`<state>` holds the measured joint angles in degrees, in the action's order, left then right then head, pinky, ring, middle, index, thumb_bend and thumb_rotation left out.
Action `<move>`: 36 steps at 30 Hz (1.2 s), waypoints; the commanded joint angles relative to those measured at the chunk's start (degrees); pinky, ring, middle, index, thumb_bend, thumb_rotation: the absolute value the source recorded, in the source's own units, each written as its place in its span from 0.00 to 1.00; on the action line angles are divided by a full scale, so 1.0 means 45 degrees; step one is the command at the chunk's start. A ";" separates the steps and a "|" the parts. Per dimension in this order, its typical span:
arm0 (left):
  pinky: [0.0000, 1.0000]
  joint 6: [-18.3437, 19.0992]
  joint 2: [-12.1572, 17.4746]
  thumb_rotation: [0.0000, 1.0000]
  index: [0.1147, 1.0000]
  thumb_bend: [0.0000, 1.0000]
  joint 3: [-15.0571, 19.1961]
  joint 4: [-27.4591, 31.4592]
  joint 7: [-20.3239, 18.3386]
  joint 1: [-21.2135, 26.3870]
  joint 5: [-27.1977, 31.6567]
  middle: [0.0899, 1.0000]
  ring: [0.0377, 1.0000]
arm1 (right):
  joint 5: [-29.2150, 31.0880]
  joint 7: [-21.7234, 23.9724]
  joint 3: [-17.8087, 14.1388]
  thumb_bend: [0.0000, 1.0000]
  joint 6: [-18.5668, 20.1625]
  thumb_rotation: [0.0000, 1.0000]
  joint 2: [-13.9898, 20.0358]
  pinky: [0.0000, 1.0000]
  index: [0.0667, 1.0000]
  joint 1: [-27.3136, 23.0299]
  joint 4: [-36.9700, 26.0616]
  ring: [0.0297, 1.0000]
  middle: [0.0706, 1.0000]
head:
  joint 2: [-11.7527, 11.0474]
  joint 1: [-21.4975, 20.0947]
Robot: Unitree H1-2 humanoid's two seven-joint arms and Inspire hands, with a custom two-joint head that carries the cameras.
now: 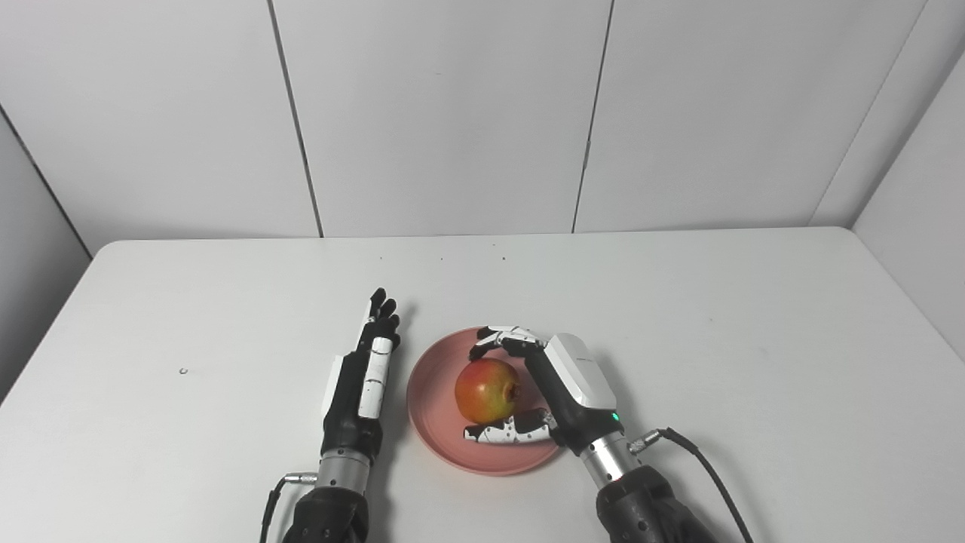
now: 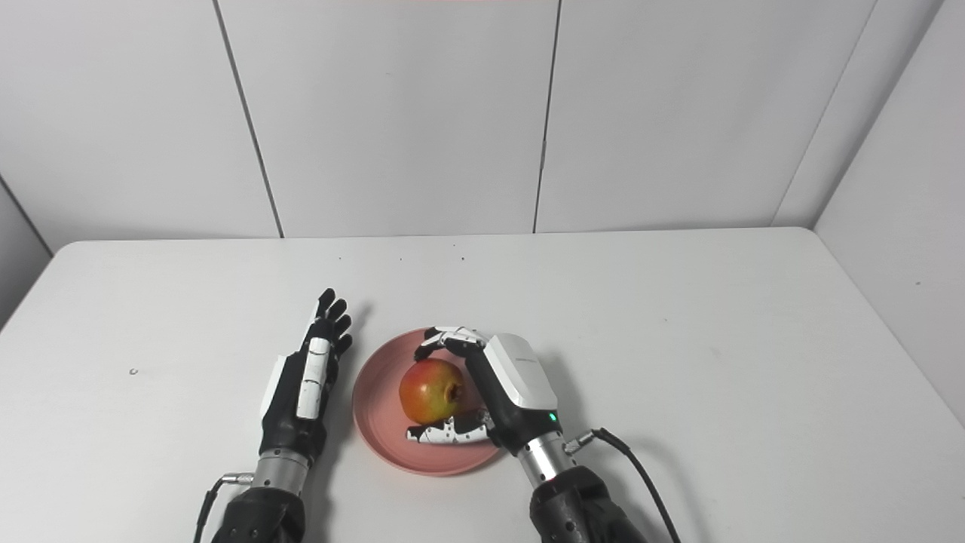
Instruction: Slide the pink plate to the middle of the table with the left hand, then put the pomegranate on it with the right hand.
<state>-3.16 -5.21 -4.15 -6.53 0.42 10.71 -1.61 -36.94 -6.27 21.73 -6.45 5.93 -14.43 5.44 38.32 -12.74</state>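
Near the table's front edge, the right hand (image 1: 554, 388) curls around the pomegranate (image 1: 488, 390), fingers arched over the fruit's far side and thumb lying along its near side; whether they press on the fruit or stand slightly off it cannot be told. That pomegranate sits inside the pink plate (image 1: 431, 388), close to its centre, and nothing else is in the dish. Just beside the plate's left rim, the left hand (image 1: 367, 375) holds nothing, fingers straight and stretched forward. Both rest on the white table (image 1: 716, 339).
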 commanded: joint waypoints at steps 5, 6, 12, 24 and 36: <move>0.97 -0.0407 -0.0077 1.00 0.99 0.68 -0.0034 0.0349 0.0023 0.0214 -0.0037 0.99 0.98 | -0.0149 0.0138 0.0134 0.68 -0.0665 0.51 0.0225 0.85 0.76 -0.0203 -0.0350 0.87 0.84 | -0.0018 -0.0012; 0.97 -0.0410 -0.0066 1.00 0.99 0.68 -0.0043 0.0334 0.0018 0.0224 -0.0053 0.99 0.98 | -0.0191 0.0158 0.0160 0.68 -0.0686 0.51 0.0261 0.86 0.76 -0.0210 -0.0350 0.87 0.84 | -0.0017 -0.0018; 0.98 -0.0319 -0.0055 1.00 1.00 0.68 -0.0068 0.0376 0.0036 0.0227 -0.0102 0.99 0.99 | -0.0251 0.0151 0.0165 0.70 -0.0622 0.55 0.0303 0.90 0.75 -0.0186 -0.0454 0.89 0.86 | -0.0022 -0.0021; 0.98 -0.0289 -0.0022 1.00 0.99 0.69 -0.0077 0.0392 -0.0020 0.0200 -0.0040 0.99 0.99 | 0.2049 -0.0367 -0.1231 0.70 -0.1454 0.63 -0.0237 0.79 0.86 0.0126 -0.0524 0.87 0.89 | -0.0031 -0.0013; 1.00 -0.0109 0.0025 1.00 1.00 0.69 -0.0093 0.0560 -0.0231 0.0124 0.0213 1.00 0.99 | 0.4272 -0.0622 -0.2931 0.66 -0.1602 0.79 -0.1189 0.85 0.91 0.0555 -0.0593 0.90 0.91 | 0.0033 0.0006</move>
<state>-3.04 -4.95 -4.47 -5.48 -0.06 10.40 -1.30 -19.78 -9.36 9.19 -11.01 1.15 -10.76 3.56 38.50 -12.74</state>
